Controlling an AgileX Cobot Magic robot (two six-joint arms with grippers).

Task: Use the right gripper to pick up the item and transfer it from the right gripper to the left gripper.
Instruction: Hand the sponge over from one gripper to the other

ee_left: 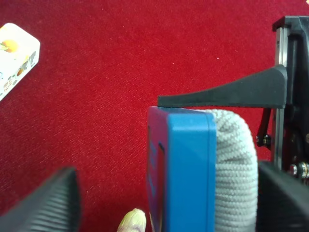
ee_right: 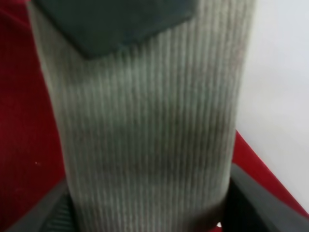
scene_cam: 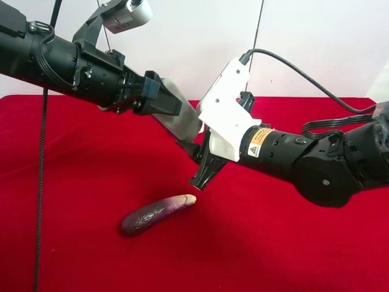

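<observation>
Under the fingers (scene_cam: 205,167) of the right gripper (scene_cam: 196,181) lies the eggplant (scene_cam: 157,213); beside it the red cloth (scene_cam: 292,255) is free.

— What is filling the picture?
— A grey ribbed pad (ee_right: 149,130) is taking up most of it, its broad face turned to the camera and looking blurred from being so close.
— Is the right claw (ee_right: 149,212) gripping it?
— Its two dark fingers (ee_right: 260,203) are sitting tight against the pad's long edges, one on each side, at the far end.
— Anything at the near end?
— A dark block (ee_right: 116,19) with angled corners is lying across the pad's face there.
— And around it?
— The red bench (ee_right: 24,145) is showing on both sides, and a white wall (ee_right: 280,72) is rising beyond it on one side.
</observation>
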